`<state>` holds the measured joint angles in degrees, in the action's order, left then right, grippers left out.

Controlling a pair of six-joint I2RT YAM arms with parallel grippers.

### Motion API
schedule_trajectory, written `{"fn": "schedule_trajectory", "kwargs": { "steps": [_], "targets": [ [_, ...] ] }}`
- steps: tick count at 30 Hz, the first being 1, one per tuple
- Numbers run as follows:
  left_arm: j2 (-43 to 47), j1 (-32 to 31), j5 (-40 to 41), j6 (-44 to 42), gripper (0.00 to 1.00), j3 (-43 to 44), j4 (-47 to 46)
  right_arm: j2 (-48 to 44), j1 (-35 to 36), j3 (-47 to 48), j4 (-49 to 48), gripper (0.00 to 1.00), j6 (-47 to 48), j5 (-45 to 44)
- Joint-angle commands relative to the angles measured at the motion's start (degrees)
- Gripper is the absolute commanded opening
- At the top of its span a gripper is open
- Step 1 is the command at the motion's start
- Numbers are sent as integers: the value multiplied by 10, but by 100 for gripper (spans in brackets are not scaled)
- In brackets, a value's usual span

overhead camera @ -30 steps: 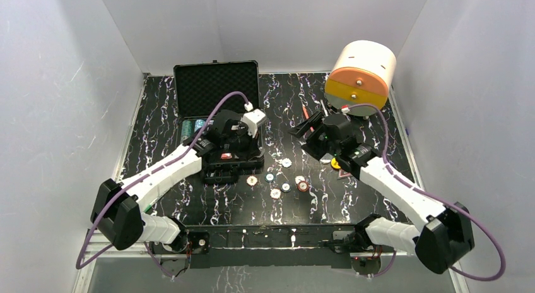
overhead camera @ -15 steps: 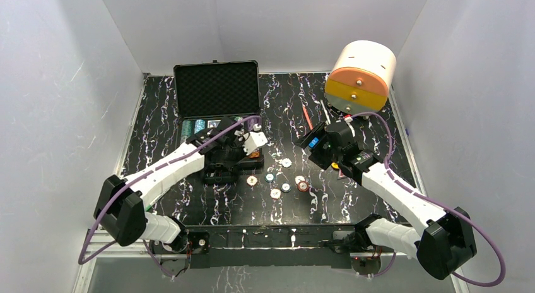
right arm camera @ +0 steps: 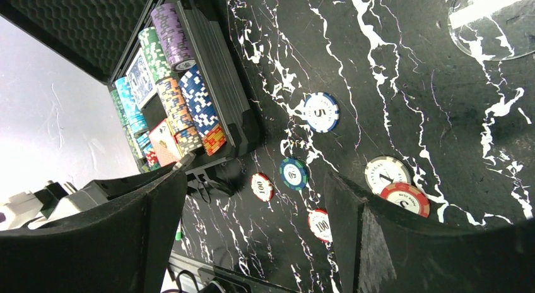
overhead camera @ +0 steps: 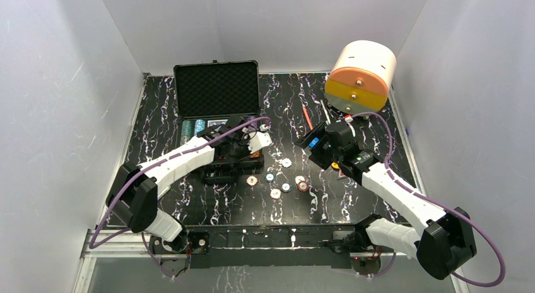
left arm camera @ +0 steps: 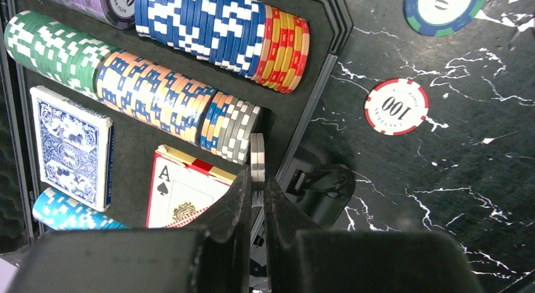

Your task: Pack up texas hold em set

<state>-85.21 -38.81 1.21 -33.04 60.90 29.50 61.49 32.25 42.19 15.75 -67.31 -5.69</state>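
The black case (overhead camera: 217, 91) stands open at the back left, its tray holding rows of striped chips (left arm camera: 195, 21), a blue-backed deck (left arm camera: 69, 144) and an ace-faced deck (left arm camera: 180, 192). My left gripper (left arm camera: 255, 185) is shut on a grey-white chip (left arm camera: 257, 157) held on edge at the end of the grey chip row (left arm camera: 233, 122), by the tray's right wall; it also shows in the top view (overhead camera: 243, 149). Several loose chips (overhead camera: 276, 193) lie on the table. My right gripper (right arm camera: 258, 230) is open and empty above them, also in the top view (overhead camera: 315, 144).
A big white-and-orange cylinder (overhead camera: 361, 75) lies at the back right. An orange pen (overhead camera: 306, 117) and a white pen (overhead camera: 325, 110) lie in front of it. Loose chips include a red 100 (left arm camera: 396, 106) and a green 50 (left arm camera: 445, 9). White walls enclose the table.
My left gripper has swung down over the case's near right corner with the chip in it. The right gripper shifted a little, then held still.
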Motion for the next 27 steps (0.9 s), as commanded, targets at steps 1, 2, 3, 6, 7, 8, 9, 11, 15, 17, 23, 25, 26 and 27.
{"fn": "schedule_trajectory", "kwargs": {
  "steps": [1,2,3,6,7,8,9,11,15,17,23,25,26,27],
  "targets": [
    [-6,0,27,-21,0,21,-4,-10,-3,-3,-13,87,1,0],
    [-9,0,33,-23,0,23,-5,-10,-3,-4,-14,87,1,1],
    [-14,0,36,-24,1,25,-5,-10,-3,-4,-14,87,2,1],
    [-24,0,36,-22,10,28,-4,-11,-5,-4,-13,87,2,1],
    [-26,0,33,-19,13,29,-4,-11,-5,-3,-13,87,2,0],
    [-27,0,30,-15,17,30,-4,-11,-5,-3,-13,87,2,1],
    [-28,0,26,-10,21,31,-5,-12,-5,-3,-13,87,2,1],
    [-28,0,23,0,26,35,-8,-12,-6,-3,-13,87,3,1],
    [-21,0,16,6,31,40,-15,-13,-6,-2,-13,87,3,1],
    [-13,0,13,6,32,40,-19,-12,-6,0,-13,87,3,1],
    [41,7,-26,46,36,42,-37,-4,-6,2,-4,87,34,2],
    [74,10,-25,86,41,33,-73,3,-7,5,5,87,60,1],
    [98,11,-15,115,44,24,-99,9,-7,7,9,87,78,1],
    [117,11,-2,150,48,15,-126,16,-6,11,18,87,96,1]
  ]
}}
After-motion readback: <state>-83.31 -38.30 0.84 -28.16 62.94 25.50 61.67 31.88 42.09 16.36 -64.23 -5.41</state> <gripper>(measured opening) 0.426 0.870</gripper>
